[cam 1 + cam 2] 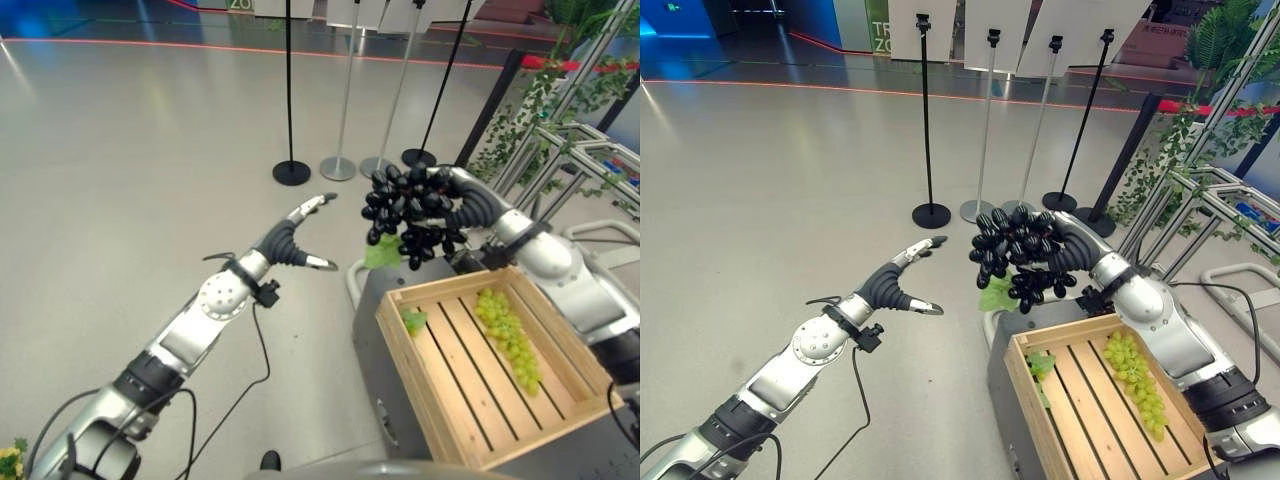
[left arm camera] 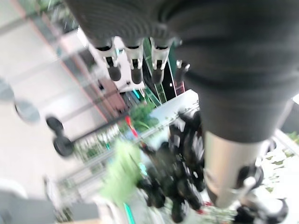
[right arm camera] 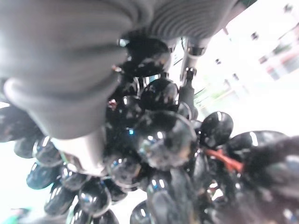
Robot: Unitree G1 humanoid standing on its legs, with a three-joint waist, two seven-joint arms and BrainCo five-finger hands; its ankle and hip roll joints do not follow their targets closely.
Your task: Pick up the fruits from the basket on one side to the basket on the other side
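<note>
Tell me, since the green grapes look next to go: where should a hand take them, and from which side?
Probably from above, fingers closing across the bunch's thicker upper end. The green grapes lie lengthwise on the slats of the wooden crate, whose walls block a sideways approach. The right hand is shut on the black grapes; the left hand is open.

One bunch of glossy black grapes [image 1: 1020, 255] hangs in the air. One bunch of pale green grapes [image 1: 508, 338] lies in the single slatted wooden crate [image 1: 425, 375], with one loose green leaf [image 1: 412, 320] at the crate's far left corner. Four slim stanchion poles on round bases [image 1: 930, 215] stand far off on the floor.
</note>
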